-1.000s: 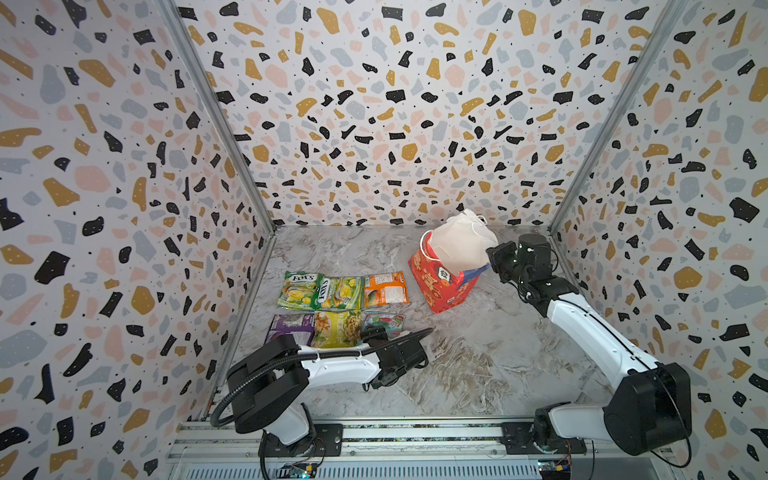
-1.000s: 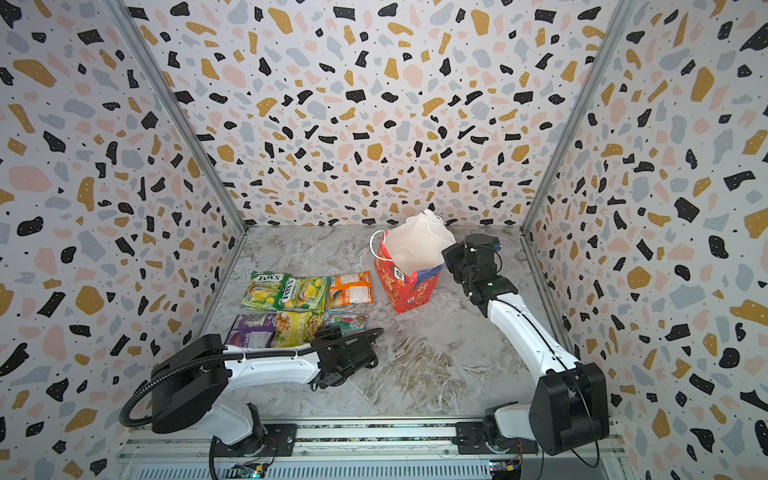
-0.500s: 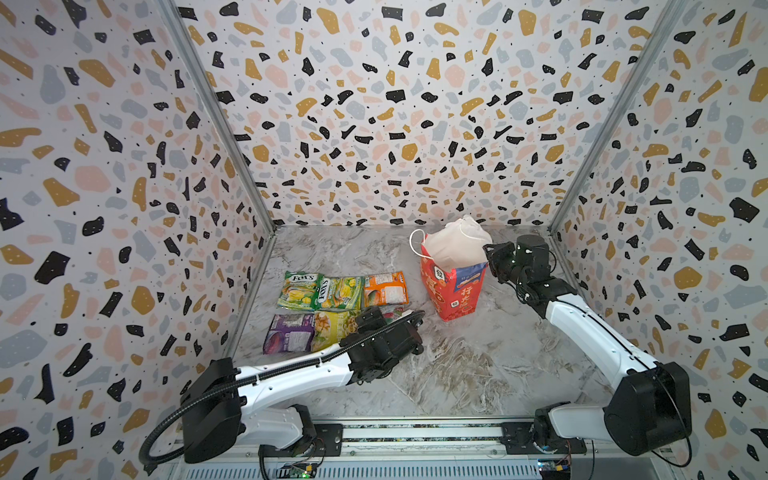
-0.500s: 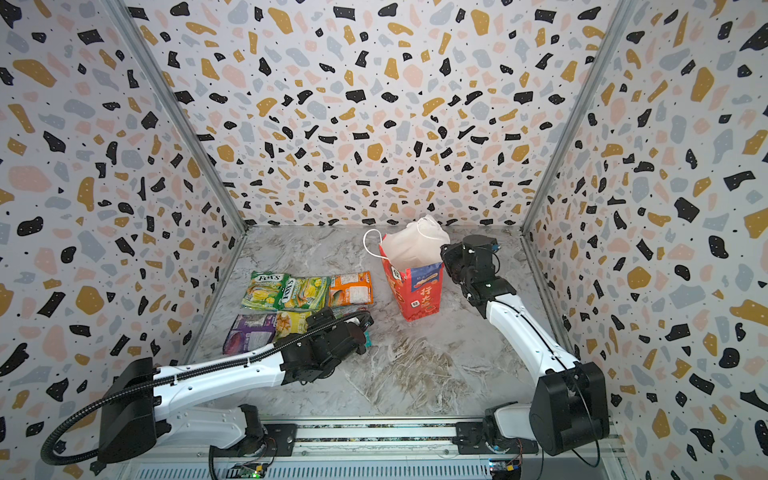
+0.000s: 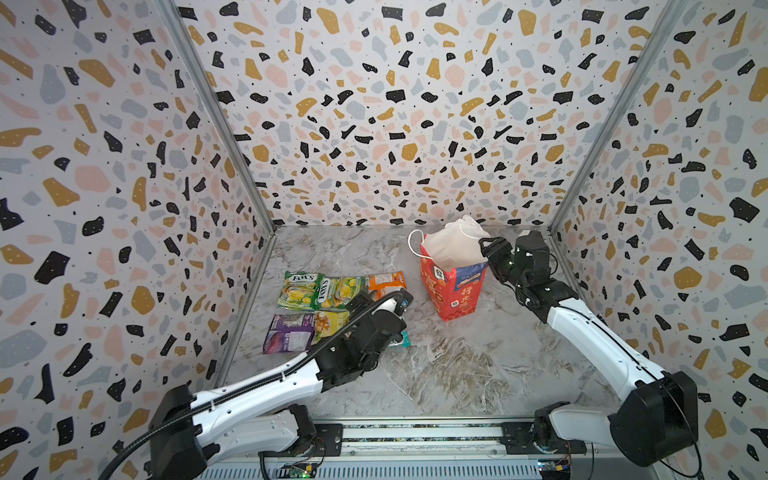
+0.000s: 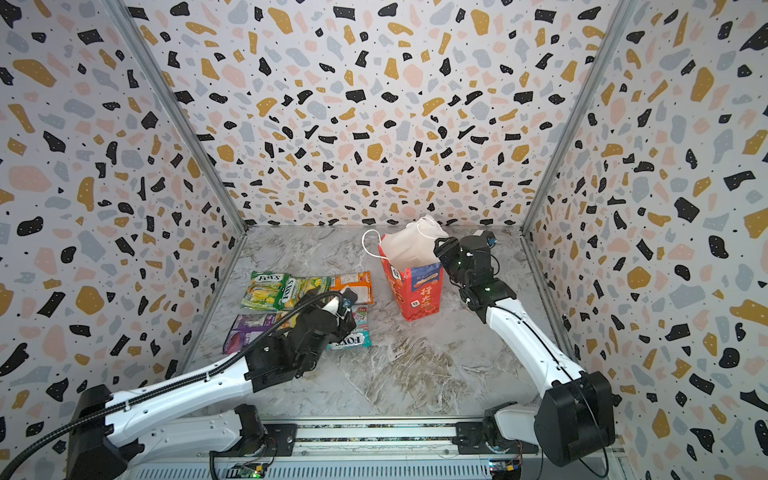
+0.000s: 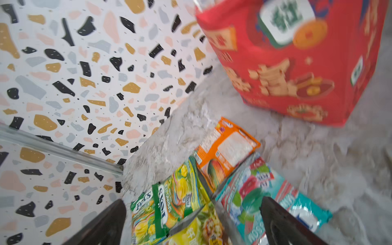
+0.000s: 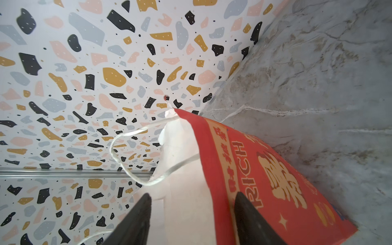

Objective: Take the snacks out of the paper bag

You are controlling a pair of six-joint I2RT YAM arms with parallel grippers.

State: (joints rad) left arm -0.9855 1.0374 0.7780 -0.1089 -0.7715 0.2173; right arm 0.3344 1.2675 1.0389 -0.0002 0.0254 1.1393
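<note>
The left arm [image 5: 257, 390] and the right arm [image 5: 590, 332] are each built of glossy white link shells joined by bulky matte black joint housings, with a narrow black toothed strip [image 5: 245, 388] along the white shells. Both stand on black feet on a silver slotted rail [image 5: 415, 434] along the bottom edge of both top views. A ribbed black cable [image 5: 124, 452] curves out of the lower left corner along the left arm, and in the wrist views the left gripper [image 7: 192, 200] and the right gripper [image 8: 193, 194] each show two dark, tapering wedge-shaped fingers [image 7: 282, 227] at the bottom edge.
</note>
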